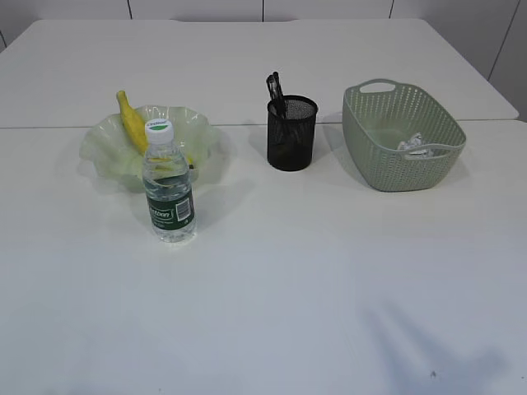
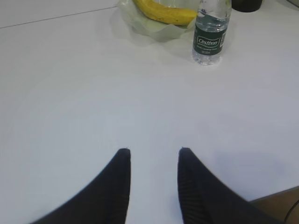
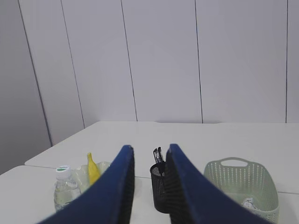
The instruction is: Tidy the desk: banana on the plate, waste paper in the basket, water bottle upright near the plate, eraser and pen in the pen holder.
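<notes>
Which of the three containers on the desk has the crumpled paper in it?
The green woven basket on the right; the black mesh holder has pens, the plate a banana.

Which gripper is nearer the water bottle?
Left. The left gripper hovers high over bare table short of the water bottle; the right gripper is raised, well back.
</notes>
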`<action>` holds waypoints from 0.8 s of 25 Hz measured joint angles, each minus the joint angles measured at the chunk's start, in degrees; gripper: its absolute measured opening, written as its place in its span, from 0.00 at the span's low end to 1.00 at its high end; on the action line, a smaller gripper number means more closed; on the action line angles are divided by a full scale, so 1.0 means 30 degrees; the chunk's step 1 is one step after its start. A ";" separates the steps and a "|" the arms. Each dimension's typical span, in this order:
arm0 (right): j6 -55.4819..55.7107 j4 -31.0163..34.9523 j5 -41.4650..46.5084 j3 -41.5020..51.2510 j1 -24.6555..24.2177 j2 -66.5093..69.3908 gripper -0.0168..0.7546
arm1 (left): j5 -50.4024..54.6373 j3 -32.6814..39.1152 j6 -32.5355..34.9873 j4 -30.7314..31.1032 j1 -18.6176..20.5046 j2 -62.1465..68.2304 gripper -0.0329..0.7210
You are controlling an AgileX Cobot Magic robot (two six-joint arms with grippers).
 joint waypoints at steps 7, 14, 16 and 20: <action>-0.0313 0.0000 0.0000 0.0000 0.0000 0.0000 0.25 | 0.0000 0.0000 0.0000 0.0000 0.0000 0.0000 0.36; -0.4352 0.2432 0.0233 0.0289 0.0000 0.0000 0.25 | 0.0000 0.0000 0.0000 0.0000 0.0000 0.0000 0.36; -0.6302 0.4338 0.0796 0.0289 0.0000 0.0000 0.25 | 0.0000 0.0000 0.0000 0.0000 0.0000 0.0000 0.36; -1.0282 0.8572 0.2385 0.0289 0.0000 0.0000 0.25 | 0.0000 0.0000 0.0000 0.0000 0.0000 0.0000 0.36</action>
